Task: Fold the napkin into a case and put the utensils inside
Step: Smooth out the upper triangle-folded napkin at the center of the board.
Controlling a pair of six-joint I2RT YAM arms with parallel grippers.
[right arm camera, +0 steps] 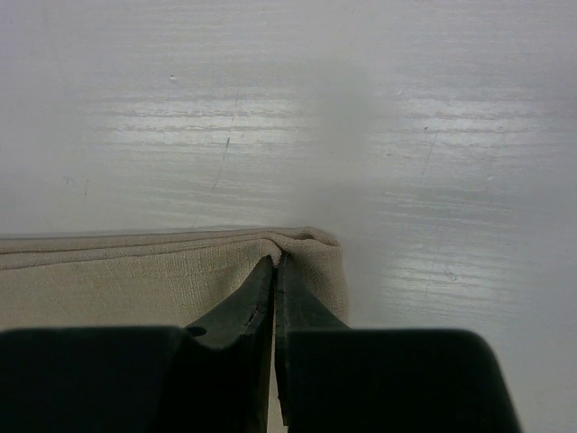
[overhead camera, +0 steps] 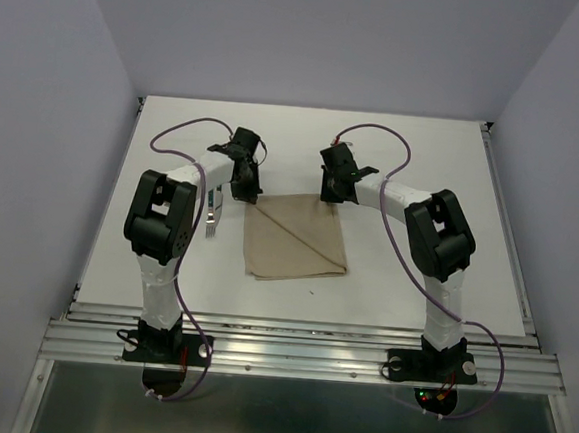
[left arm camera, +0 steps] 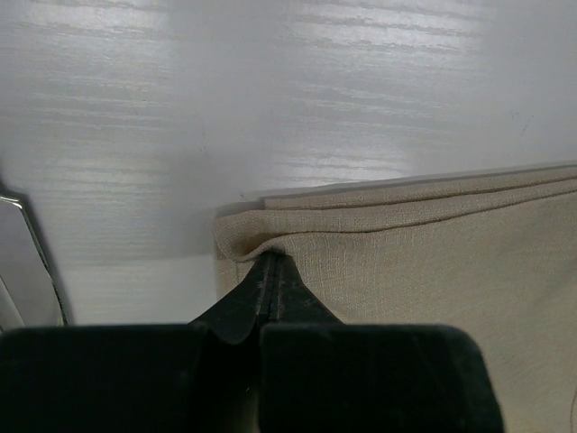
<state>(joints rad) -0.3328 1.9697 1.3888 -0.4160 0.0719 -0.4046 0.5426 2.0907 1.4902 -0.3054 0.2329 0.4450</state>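
The tan napkin [overhead camera: 293,239] lies folded in the middle of the white bench [overhead camera: 424,167]. The left fingers [left arm camera: 264,287] pinch its top left corner. The right fingers [right arm camera: 263,287] pinch its top right corner. The fork [overhead camera: 211,226] lies left of it.

you're looking at a robotics lab cell, not a home or a kitchen. plain pale walls [overhead camera: 314,38] box in a white table [overhead camera: 422,187] on three sides, like a purpose-built enclosure. a ribbed aluminium rail [overhead camera: 299,353] runs along the near edge, and your left arm [overhead camera: 159,216] and right arm [overhead camera: 438,238] stand bolted there on black bases. purple cables [overhead camera: 191,124] loop loose off both arms. up close, the tabletop is a scuffed white laminate with a faint grain.
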